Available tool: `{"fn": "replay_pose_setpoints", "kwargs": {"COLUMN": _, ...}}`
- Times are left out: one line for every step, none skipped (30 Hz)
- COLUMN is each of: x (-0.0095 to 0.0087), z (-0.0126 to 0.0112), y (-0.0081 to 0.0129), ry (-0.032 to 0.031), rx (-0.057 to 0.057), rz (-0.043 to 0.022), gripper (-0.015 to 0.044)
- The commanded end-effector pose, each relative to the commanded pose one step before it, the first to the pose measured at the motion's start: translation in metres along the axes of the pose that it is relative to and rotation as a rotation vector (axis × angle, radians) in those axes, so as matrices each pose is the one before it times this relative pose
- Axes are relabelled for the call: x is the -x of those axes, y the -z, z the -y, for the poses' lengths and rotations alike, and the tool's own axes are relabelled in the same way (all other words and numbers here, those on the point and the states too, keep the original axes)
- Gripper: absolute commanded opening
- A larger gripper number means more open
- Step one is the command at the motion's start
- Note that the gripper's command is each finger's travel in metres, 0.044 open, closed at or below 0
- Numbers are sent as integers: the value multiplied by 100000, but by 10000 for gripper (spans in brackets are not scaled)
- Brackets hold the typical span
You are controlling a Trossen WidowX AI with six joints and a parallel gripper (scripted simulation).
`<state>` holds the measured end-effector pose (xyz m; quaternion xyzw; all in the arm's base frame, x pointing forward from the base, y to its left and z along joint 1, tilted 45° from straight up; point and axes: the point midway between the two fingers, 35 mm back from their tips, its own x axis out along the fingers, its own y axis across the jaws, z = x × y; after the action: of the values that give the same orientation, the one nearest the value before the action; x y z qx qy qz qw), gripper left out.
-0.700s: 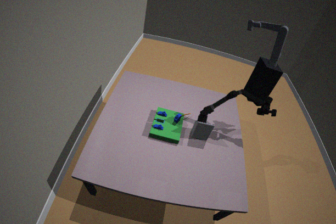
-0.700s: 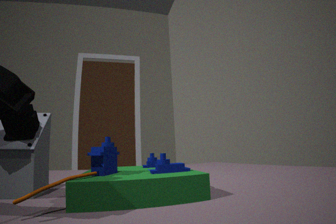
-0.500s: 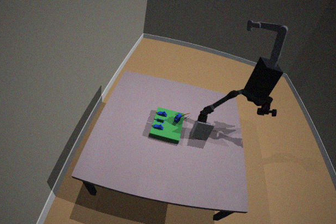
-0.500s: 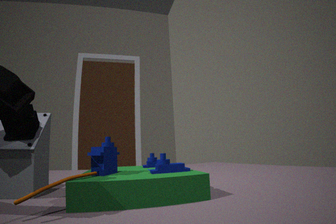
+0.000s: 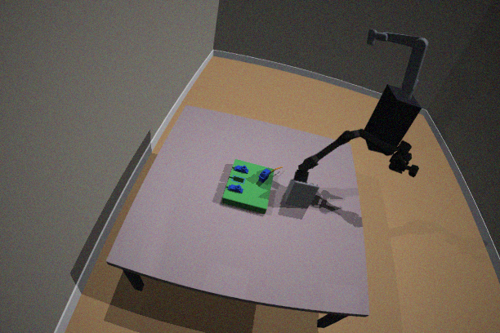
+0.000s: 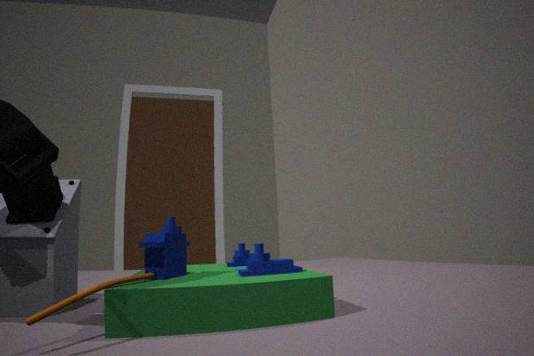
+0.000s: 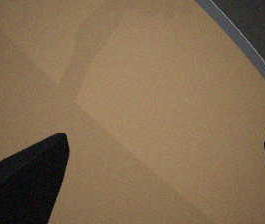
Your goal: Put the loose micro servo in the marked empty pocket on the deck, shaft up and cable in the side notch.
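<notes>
Loose micro servo [image 6: 166,252] stood upright on the green deck [image 6: 218,301] near its edge, shaft up, orange cable [image 6: 83,295] trailing off the side. Two seated servos [image 6: 266,263] beyond it. Gripper [image 5: 402,161] hung far off, jaws wide, empty.

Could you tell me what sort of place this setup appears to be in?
Probably a plain indoor workroom: bare walls, a brown door, and a table carrying a green robot deck with blue servos.
</notes>
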<state>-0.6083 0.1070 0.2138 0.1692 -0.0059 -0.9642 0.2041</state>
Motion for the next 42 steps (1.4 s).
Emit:
{"fn": "replay_pose_setpoints", "kwargs": {"x": 2100, "z": 2589, "y": 1177, "ry": 7524, "rx": -9539, "rz": -2602, "gripper": 440}}
{"fn": "replay_pose_setpoints", "kwargs": {"x": 530, "z": 798, "y": 281, "ry": 2046, "rx": -2692, "rz": -582, "gripper": 440}}
{"fn": "replay_pose_setpoints", "kwargs": {"x": 403, "z": 554, "y": 373, "ry": 1582, "rx": -2406, "rz": -725, "gripper": 440}}
{"fn": "replay_pose_setpoints", "kwargs": {"x": 365, "z": 517, "y": 326, "ry": 1453, "rx": -2189, "rz": -625, "gripper": 440}}
{"fn": "replay_pose_setpoints", "kwargs": {"x": 347, "z": 508, "y": 284, "ry": 1395, "rx": -2061, "rz": -541, "gripper": 440}}
{"fn": "replay_pose_setpoints", "kwargs": {"x": 460, "z": 737, "y": 214, "ry": 1862, "rx": -2507, "rz": -422, "gripper": 440}}
{"fn": "replay_pose_setpoints", "kwargs": {"x": 435, "z": 718, "y": 199, "ry": 1891, "rx": -2521, "rz": -370, "gripper": 440}}
{"fn": "replay_pose_setpoints", "kwargs": {"x": 490, "z": 810, "y": 212, "ry": 2023, "rx": -2732, "rz": -399, "gripper": 440}}
{"fn": "replay_pose_setpoints", "kwargs": {"x": 508, "z": 728, "y": 241, "ry": 1521, "rx": -1768, "rz": -483, "gripper": 440}}
{"fn": "replay_pose_setpoints", "kwargs": {"x": 405, "z": 705, "y": 171, "ry": 1733, "rx": -2356, "rz": -302, "gripper": 440}}
{"fn": "replay_pose_setpoints", "kwargs": {"x": 466, "z": 793, "y": 175, "ry": 1923, "rx": -2612, "rz": -305, "gripper": 440}}
{"fn": "replay_pose_setpoints", "kwargs": {"x": 483, "z": 764, "y": 135, "ry": 1528, "rx": -1493, "rz": -39, "gripper": 440}}
{"fn": "replay_pose_setpoints", "kwargs": {"x": 306, "z": 569, "y": 135, "ry": 1533, "rx": -1788, "rz": -162, "gripper": 440}}
{"fn": "replay_pose_setpoints", "kwargs": {"x": 397, "z": 701, "y": 133, "ry": 1700, "rx": -2361, "rz": -209, "gripper": 440}}
{"fn": "replay_pose_setpoints", "kwargs": {"x": 405, "z": 774, "y": 166, "ry": 1873, "rx": -2647, "rz": -276, "gripper": 440}}
{"fn": "replay_pose_setpoints", "kwargs": {"x": 479, "z": 806, "y": 108, "ry": 2059, "rx": -2414, "rz": -171, "gripper": 440}}
{"fn": "replay_pose_setpoints", "kwargs": {"x": 446, "z": 844, "y": 139, "ry": 2022, "rx": -2730, "rz": -168, "gripper": 440}}
{"fn": "replay_pose_setpoints", "kwargs": {"x": 434, "z": 850, "y": 124, "ry": 2009, "rx": -2808, "rz": -166, "gripper": 440}}
{"fn": "replay_pose_setpoints", "kwargs": {"x": 413, "z": 843, "y": 141, "ry": 1865, "rx": -2523, "rz": -204, "gripper": 440}}
{"fn": "replay_pose_setpoints", "kwargs": {"x": 311, "z": 538, "y": 39, "ry": 1398, "rx": -2248, "rz": 58, "gripper": 440}}
{"fn": "replay_pose_setpoints", "kwargs": {"x": 395, "z": 809, "y": 84, "ry": 1885, "rx": -2663, "rz": -84, "gripper": 440}}
{"fn": "replay_pose_setpoints", "kwargs": {"x": 412, "z": 857, "y": 78, "ry": 1987, "rx": -2820, "rz": -62, "gripper": 440}}
{"fn": "replay_pose_setpoints", "kwargs": {"x": 408, "z": 864, "y": 65, "ry": 1992, "rx": -2842, "rz": -35, "gripper": 440}}
{"fn": "replay_pose_setpoints", "kwargs": {"x": 403, "z": 866, "y": 53, "ry": 1986, "rx": -2849, "rz": -7, "gripper": 440}}
{"fn": "replay_pose_setpoints", "kwargs": {"x": 397, "z": 868, "y": 40, "ry": 1979, "rx": -2854, "rz": 19, "gripper": 440}}
{"fn": "replay_pose_setpoints", "kwargs": {"x": 391, "z": 870, "y": 27, "ry": 1972, "rx": -2860, "rz": 46, "gripper": 440}}
{"fn": "replay_pose_setpoints", "kwargs": {"x": 385, "z": 871, "y": 15, "ry": 1964, "rx": -2866, "rz": 72, "gripper": 440}}
{"fn": "replay_pose_setpoints", "kwargs": {"x": 374, "z": 860, "y": 2, "ry": 1931, "rx": -2833, "rz": 97, "gripper": 440}}
{"fn": "replay_pose_setpoints", "kwargs": {"x": 391, "z": 846, "y": -39, "ry": 1879, "rx": -2700, "rz": 239, "gripper": 440}}
{"fn": "replay_pose_setpoints", "kwargs": {"x": 431, "z": 859, "y": -52, "ry": 1816, "rx": -2165, "rz": 187, "gripper": 440}}
{"fn": "replay_pose_setpoints", "kwargs": {"x": 337, "z": 815, "y": -27, "ry": 1806, "rx": -2700, "rz": 145, "gripper": 440}}
{"fn": "replay_pose_setpoints", "kwargs": {"x": 354, "z": 867, "y": -40, "ry": 1914, "rx": -2879, "rz": 177, "gripper": 440}}
{"fn": "replay_pose_setpoints", "kwargs": {"x": 350, "z": 873, "y": -53, "ry": 1918, "rx": -2905, "rz": 202, "gripper": 440}}
{"fn": "replay_pose_setpoints", "kwargs": {"x": 316, "z": 728, "y": -38, "ry": 1809, "rx": -2572, "rz": 155, "gripper": 440}}
{"fn": "replay_pose_setpoints", "kwargs": {"x": 329, "z": 853, "y": -75, "ry": 1854, "rx": -2846, "rz": 239, "gripper": 440}}
{"fn": "replay_pose_setpoints", "kwargs": {"x": 340, "z": 888, "y": -89, "ry": 1965, "rx": -2840, "rz": 280, "gripper": 440}}
{"fn": "replay_pose_setpoints", "kwargs": {"x": 374, "z": 882, "y": -80, "ry": 1800, "rx": -2309, "rz": 202, "gripper": 440}}
{"fn": "replay_pose_setpoints", "kwargs": {"x": 226, "z": 289, "y": -6, "ry": 1176, "rx": -1666, "rz": 85, "gripper": 440}}
{"fn": "replay_pose_setpoints", "kwargs": {"x": 253, "z": 707, "y": -96, "ry": 1512, "rx": -2383, "rz": 251, "gripper": 440}}
{"fn": "replay_pose_setpoints", "kwargs": {"x": 308, "z": 799, "y": -125, "ry": 1821, "rx": -2339, "rz": 397, "gripper": 440}}
{"fn": "replay_pose_setpoints", "kwargs": {"x": 297, "z": 835, "y": -140, "ry": 1735, "rx": -2813, "rz": 380, "gripper": 440}}
{"fn": "replay_pose_setpoints", "kwargs": {"x": 266, "z": 775, "y": -130, "ry": 1705, "rx": -2717, "rz": 355, "gripper": 440}}
